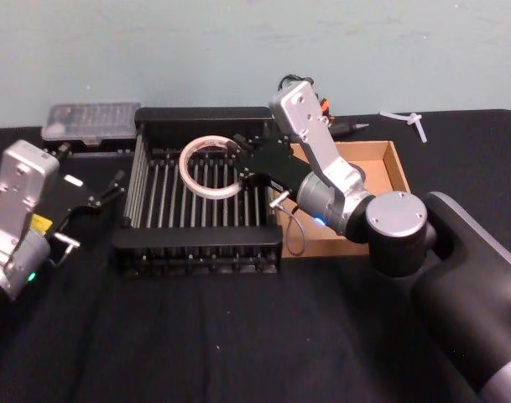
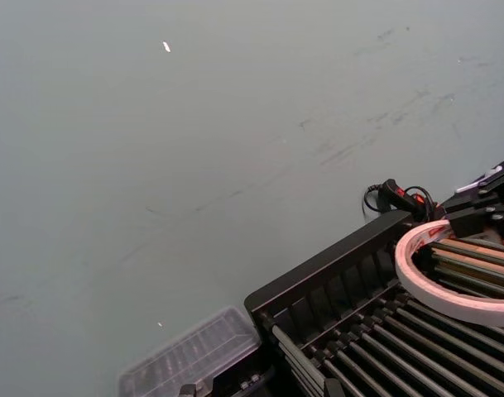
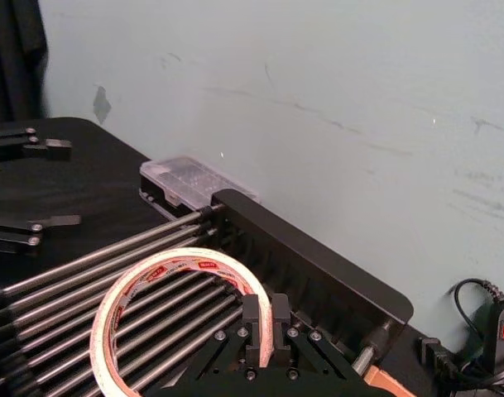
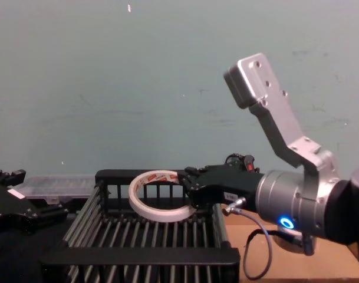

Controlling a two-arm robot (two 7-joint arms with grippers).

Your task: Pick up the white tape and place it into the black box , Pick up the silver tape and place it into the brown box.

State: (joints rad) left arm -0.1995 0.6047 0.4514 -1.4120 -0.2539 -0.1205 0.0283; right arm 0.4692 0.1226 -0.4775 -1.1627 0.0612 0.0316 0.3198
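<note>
Against the pale wall, the right gripper (image 3: 263, 331) pinches the white tape (image 1: 210, 167) above the black box (image 1: 200, 124), clear case (image 1: 91, 121) behind.

Head view: looks forward and down from above my arms onto the table (image 1: 238, 336); black box (image 1: 200, 252) mid-frame, brown box (image 1: 389, 164) just right of it.
Chest view: lower, faces level across the black box (image 4: 138, 256) toward the wall (image 4: 108, 88).
Left wrist view: angled up at the wall, catching the box's far corner and the white tape (image 2: 450, 277).
Right wrist view: close behind my right tool (image 3: 264, 331), over the slats.
Shared: white tape and black box appear in all four.
</note>
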